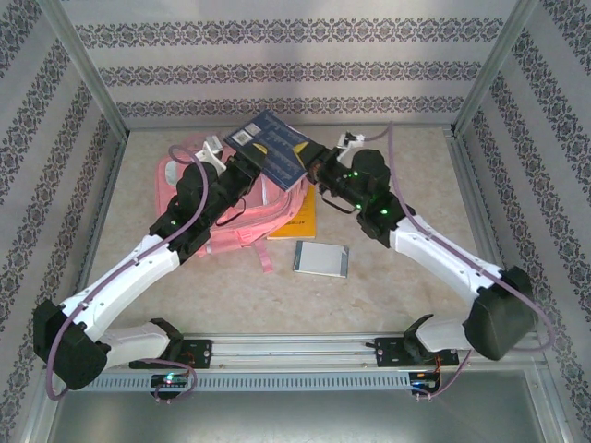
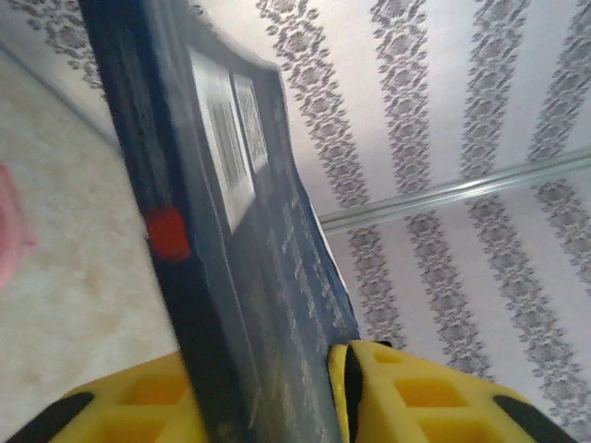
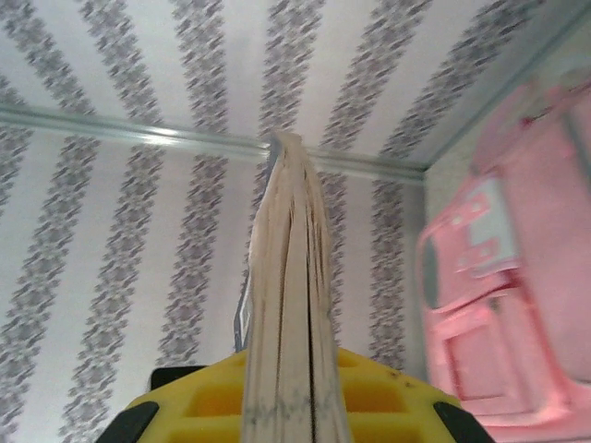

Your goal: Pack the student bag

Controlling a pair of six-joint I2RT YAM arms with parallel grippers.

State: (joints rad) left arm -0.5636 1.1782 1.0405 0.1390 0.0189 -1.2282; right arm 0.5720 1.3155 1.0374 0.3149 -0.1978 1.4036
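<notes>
A dark blue book (image 1: 272, 148) hangs tilted in the air over the student bag (image 1: 175, 171), a pink backpack lying flat at the back left of the table. Both grippers are at the book. My right gripper (image 1: 314, 173) is shut on its page edge, and the pale pages (image 3: 286, 305) run up between the yellow fingers (image 3: 388, 411) of that gripper (image 3: 286, 420). My left gripper (image 1: 247, 173) is at the spine side. In its wrist view the book (image 2: 240, 240) lies slanted between the parted yellow fingers (image 2: 416, 397), and that gripper (image 2: 263, 401) is open round it. The bag (image 3: 508, 277) shows at the left edge.
A yellow book (image 1: 297, 221) lies on the table against the bag's right side. A flat silver-grey case (image 1: 320, 258) lies in front of it. Metal posts and patterned walls close in the table on three sides.
</notes>
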